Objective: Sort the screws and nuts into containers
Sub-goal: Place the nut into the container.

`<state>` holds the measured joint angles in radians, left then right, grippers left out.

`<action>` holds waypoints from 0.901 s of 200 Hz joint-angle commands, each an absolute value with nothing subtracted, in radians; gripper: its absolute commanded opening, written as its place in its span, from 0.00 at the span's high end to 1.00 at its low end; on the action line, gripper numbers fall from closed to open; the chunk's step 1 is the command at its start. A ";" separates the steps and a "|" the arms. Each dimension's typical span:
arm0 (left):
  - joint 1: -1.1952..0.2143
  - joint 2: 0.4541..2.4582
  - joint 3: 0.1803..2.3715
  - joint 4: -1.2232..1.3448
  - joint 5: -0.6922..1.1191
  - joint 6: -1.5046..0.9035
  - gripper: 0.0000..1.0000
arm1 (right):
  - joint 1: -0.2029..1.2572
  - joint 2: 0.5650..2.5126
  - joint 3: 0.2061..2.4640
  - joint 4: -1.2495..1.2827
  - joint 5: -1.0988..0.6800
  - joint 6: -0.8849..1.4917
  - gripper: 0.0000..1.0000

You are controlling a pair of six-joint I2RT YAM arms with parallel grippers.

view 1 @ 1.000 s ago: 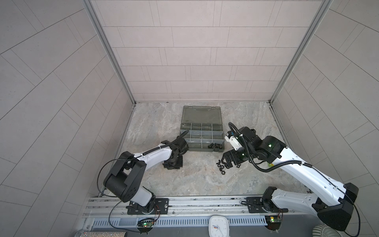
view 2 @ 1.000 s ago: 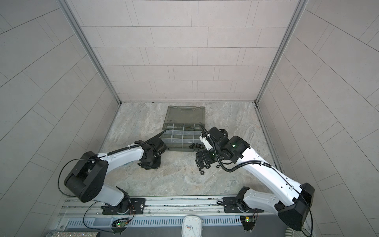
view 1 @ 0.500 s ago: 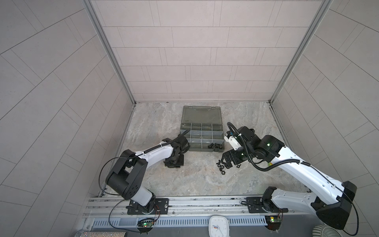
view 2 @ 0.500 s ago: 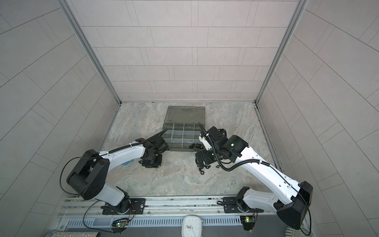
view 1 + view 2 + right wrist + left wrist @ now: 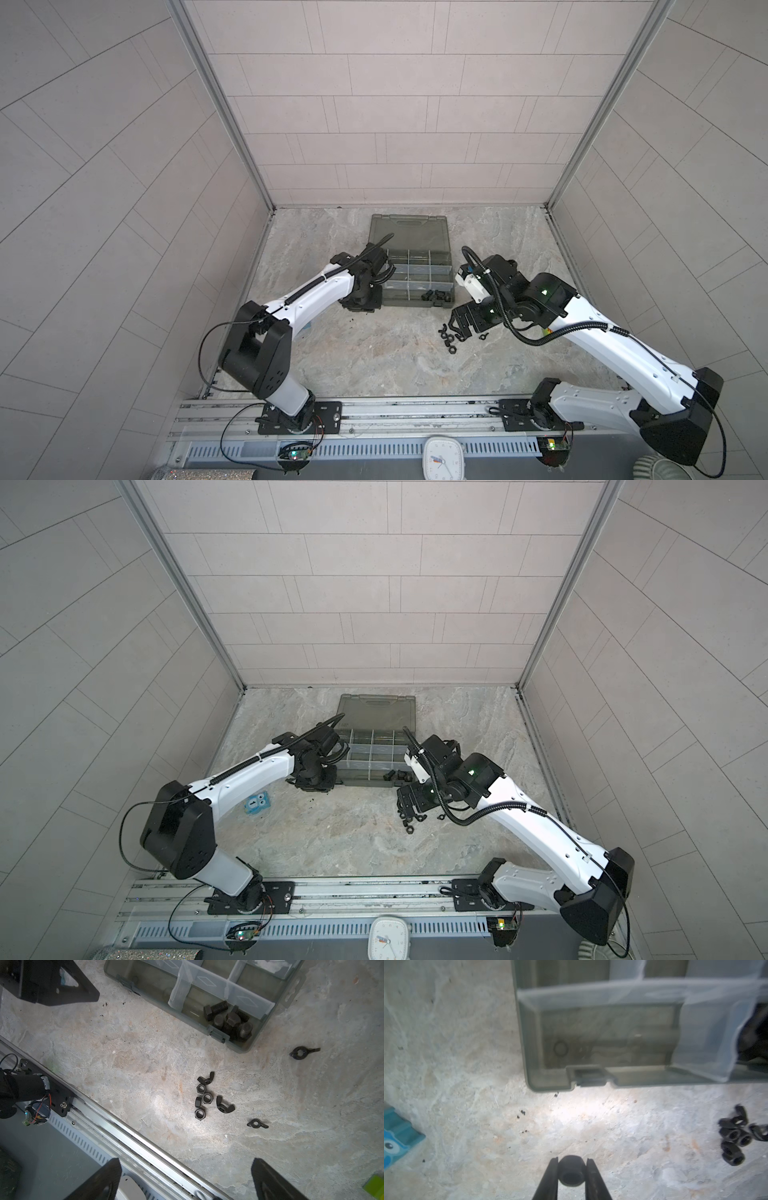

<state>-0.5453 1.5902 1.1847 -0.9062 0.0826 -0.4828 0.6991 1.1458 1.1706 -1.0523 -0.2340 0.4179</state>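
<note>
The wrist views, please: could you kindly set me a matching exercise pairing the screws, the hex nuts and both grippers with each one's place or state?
1. screws
2. hex nuts
3. left gripper
4. right gripper

A. open
B. loose on the tabletop
C. shut on a small black part
D. in a corner compartment of the organiser case

Pairs: 1-D, 2-B, 3-C, 4-A

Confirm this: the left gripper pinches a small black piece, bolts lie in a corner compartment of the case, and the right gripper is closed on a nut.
Wrong on one count: the right gripper is open and empty, its fingers spread wide above the loose nuts, as the right wrist view shows. The rest holds.
</note>
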 commanded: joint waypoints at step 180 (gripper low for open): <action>-0.540 1.972 1.576 -0.986 0.116 -0.358 0.50 | 0.511 1.172 1.237 -1.103 -0.253 0.331 0.01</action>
